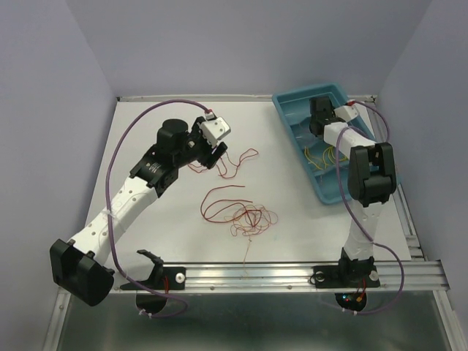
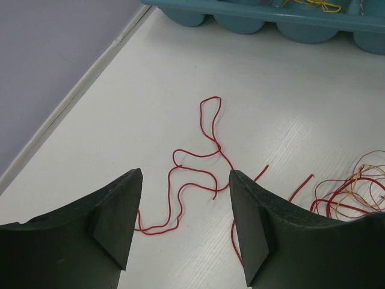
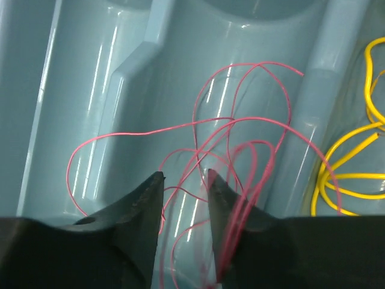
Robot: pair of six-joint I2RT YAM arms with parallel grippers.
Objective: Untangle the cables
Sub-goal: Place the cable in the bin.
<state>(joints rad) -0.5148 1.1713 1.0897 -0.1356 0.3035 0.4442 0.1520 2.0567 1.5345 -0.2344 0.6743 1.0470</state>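
Cables (image 1: 247, 218): the curly red/orange tangle is seen on the table (image 1: 307, 234), right of the left gripper (image 2: 185, 174). Sorting is judged underway. A thin red strand (image 3: 240, 120) is draped in the glossy teal tray (image 3: 78, 90) beneath the right gripper (image 3: 184, 174), jaws parted. The left jaws are held wide over a kinked loose red wire (image 2: 210, 129); a pinch is called for next.

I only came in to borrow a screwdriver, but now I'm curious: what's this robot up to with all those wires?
It is sorting out a tangle of thin cables. The left gripper hangs open over a loose red wire on the table, while the main red and orange tangle lies mid-table. The right gripper is down inside the teal tray, jaws apart over a pink-red wire lying in one compartment. Yellow wires lie in the next one.
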